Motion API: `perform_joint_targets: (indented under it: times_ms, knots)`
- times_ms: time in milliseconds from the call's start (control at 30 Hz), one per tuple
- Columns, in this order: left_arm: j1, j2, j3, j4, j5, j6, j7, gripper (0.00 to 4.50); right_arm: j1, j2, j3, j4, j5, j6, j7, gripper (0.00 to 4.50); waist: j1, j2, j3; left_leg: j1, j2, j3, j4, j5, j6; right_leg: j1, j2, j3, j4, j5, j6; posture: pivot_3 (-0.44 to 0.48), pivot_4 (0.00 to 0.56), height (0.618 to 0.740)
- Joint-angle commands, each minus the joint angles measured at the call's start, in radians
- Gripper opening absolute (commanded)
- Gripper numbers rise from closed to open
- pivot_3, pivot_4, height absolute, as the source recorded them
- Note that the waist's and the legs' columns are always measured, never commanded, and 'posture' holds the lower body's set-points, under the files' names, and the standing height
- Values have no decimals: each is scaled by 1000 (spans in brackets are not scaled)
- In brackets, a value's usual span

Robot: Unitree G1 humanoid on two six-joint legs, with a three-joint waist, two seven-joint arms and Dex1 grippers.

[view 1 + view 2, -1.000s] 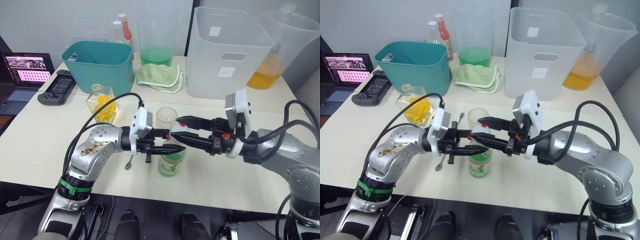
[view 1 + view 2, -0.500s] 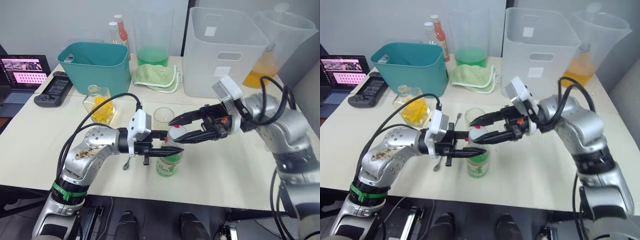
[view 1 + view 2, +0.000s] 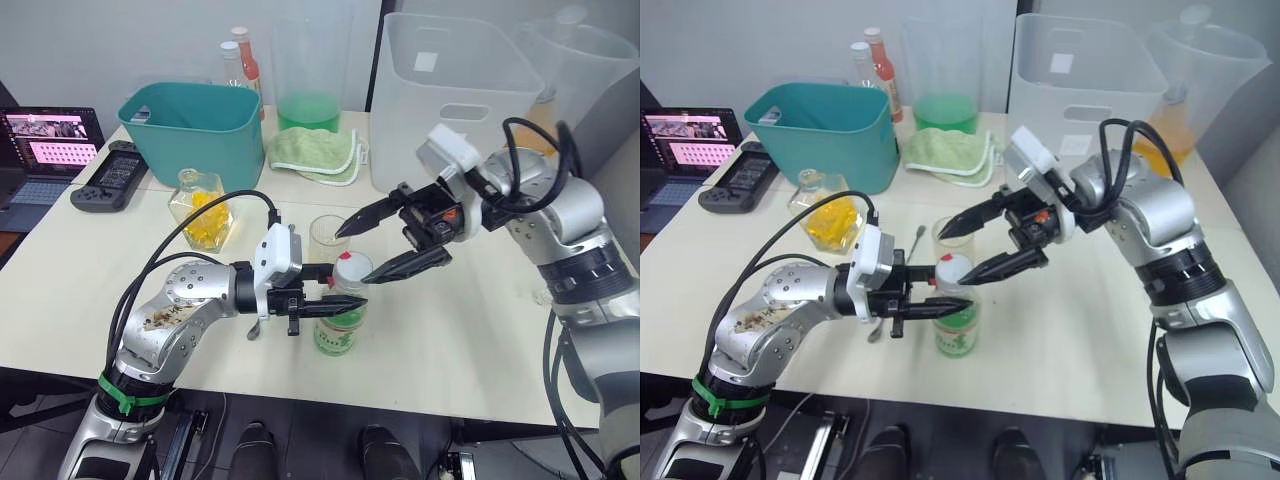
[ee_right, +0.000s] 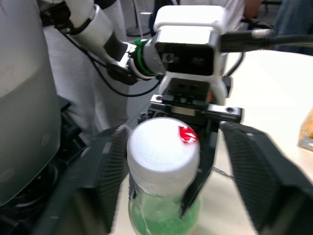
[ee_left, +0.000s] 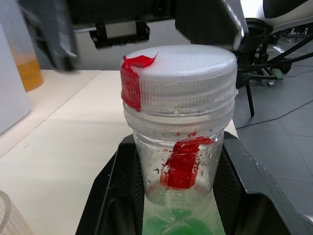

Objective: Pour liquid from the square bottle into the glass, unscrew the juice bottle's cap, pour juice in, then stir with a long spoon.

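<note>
Light: bright, even indoor lighting from above | Shadows: soft and faint on the desk [image 3: 480,340] | Glare: small highlights on the far clear pitchers [image 3: 312,70] | Blur: right wrist view soft, near claw fingers [image 4: 274,181] smeared; left wrist view sharp on the juice bottle's cap [image 5: 179,78], background defocused

Juice bottle [image 3: 340,322] standing upright near table's front edge, green label, white cap [image 3: 351,268] with red patch sitting on, neck clamped in left gripper [image 3: 345,301]. Glass [image 3: 329,236] standing just behind it. Square bottle [image 3: 203,208] sitting further left, yellow contents. Long spoon [image 3: 914,238] lying partly hidden beneath left arm.
</note>
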State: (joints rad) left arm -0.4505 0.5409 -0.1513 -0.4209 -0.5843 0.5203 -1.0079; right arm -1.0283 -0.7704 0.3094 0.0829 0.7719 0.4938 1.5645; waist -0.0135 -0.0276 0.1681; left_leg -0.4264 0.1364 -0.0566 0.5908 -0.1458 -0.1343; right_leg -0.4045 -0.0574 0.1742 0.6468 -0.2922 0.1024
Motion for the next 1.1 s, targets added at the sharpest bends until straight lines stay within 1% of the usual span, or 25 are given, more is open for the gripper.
perform_joint_targets:
  times_ms: [33,167,300,333,400,600,700,833,900,1100]
  knots:
    - [15,10,-13,-4,9,-3,-7,1505,51,-19,-159,-115,46,55,-104,3905,1,0,0,0,0,0,0,0,0,0,0,0,0,0,0,0,150,733]
    - [8,4,-20,18,2,-12,-23,1505,200,-44,-293,-334,115,188,-318,3905,2,0,0,0,0,0,0,0,0,0,0,0,0,0,0,0,150,733]
    - [-19,-13,-37,59,6,-24,-43,1505,397,-23,-405,-600,207,315,-631,3905,2,0,0,0,0,0,0,0,0,0,0,0,-1,0,0,0,150,733]
    - [-20,-18,-40,68,6,-31,-52,1505,430,-14,-427,-645,234,348,-711,3905,2,0,0,-1,0,0,0,0,0,0,0,0,-1,0,0,0,150,733]
    - [-17,-23,-44,80,5,-42,-68,1505,478,-3,-449,-707,266,389,-824,3905,1,0,0,-1,0,0,1,0,0,0,0,0,-1,0,0,0,150,733]
    - [-27,-36,-55,129,15,-76,-109,1505,531,25,-466,-790,329,428,-1021,3905,2,0,0,0,0,0,1,0,0,0,0,0,-1,0,-1,0,150,733]
    - [-33,-39,-55,150,21,-90,-125,1505,536,24,-467,-800,351,441,-1069,3905,3,0,0,-1,0,0,1,0,0,0,0,0,-2,0,-1,0,150,733]
    - [-34,-39,-56,158,23,-97,-134,1505,536,14,-462,-806,374,441,-1099,3905,2,0,0,-1,0,0,1,0,0,0,0,0,-2,0,-1,0,150,733]
    - [-37,-39,-56,168,29,-106,-138,1505,535,22,-440,-811,389,447,-1118,3378,2,0,0,-1,0,0,1,0,0,0,0,0,-2,0,-1,0,150,733]
    - [-26,-32,-49,160,34,-111,-132,1505,521,4,-409,-797,411,448,-1092,1362,1,0,0,-1,0,0,1,0,0,1,0,0,-2,0,-1,0,150,733]
